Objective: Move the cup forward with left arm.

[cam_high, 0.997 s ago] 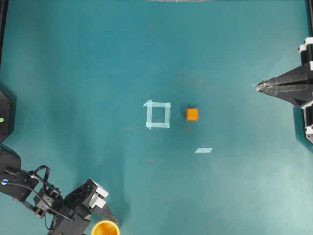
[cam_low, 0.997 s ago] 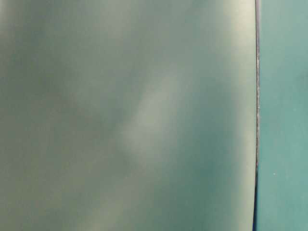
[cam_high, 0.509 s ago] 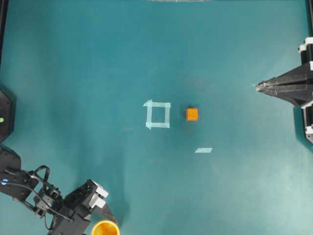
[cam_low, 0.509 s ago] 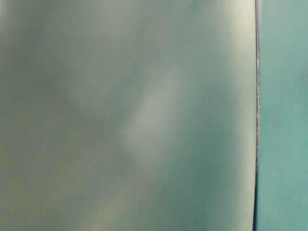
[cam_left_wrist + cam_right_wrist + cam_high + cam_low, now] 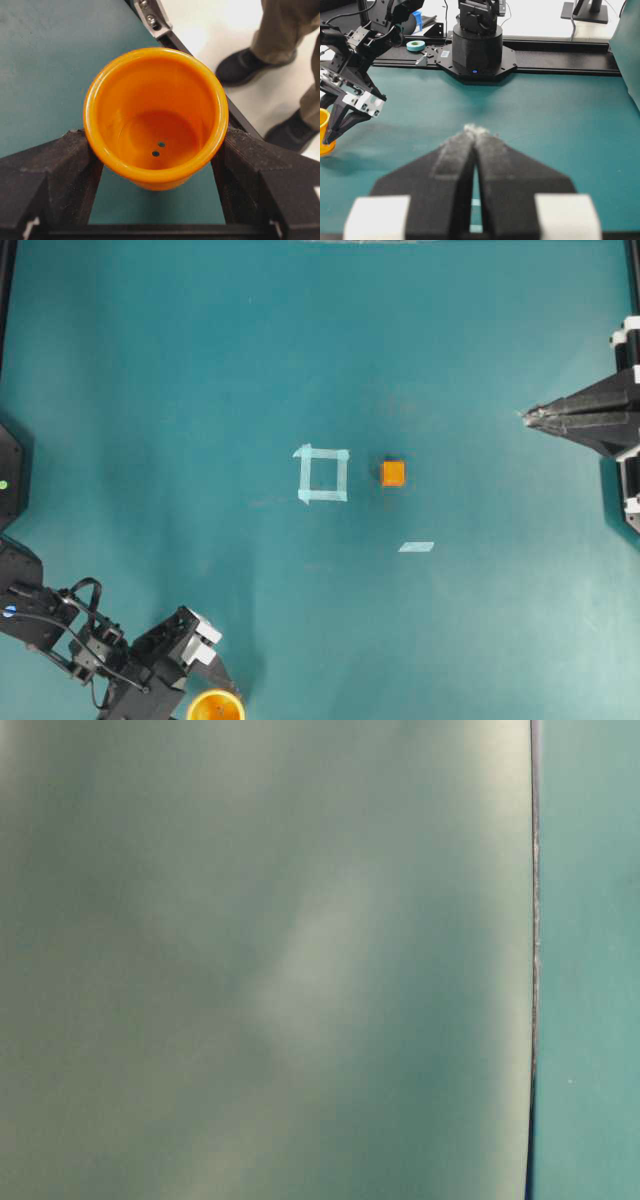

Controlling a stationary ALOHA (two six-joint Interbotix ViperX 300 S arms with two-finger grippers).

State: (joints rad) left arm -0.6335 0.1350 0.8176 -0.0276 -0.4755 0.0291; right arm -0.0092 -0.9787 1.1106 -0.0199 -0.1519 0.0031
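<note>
Nothing moved, left tool clamps cup cut by frame edge, right tool closed.

Robotics lab: teal table, twin arm base

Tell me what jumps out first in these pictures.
The glossy orange plastic cup fills the left wrist view, pinched between the left gripper's black fingers at the table's near edge. Mid-table sit a small orange cube and, beside it, a pale tape square.
</note>
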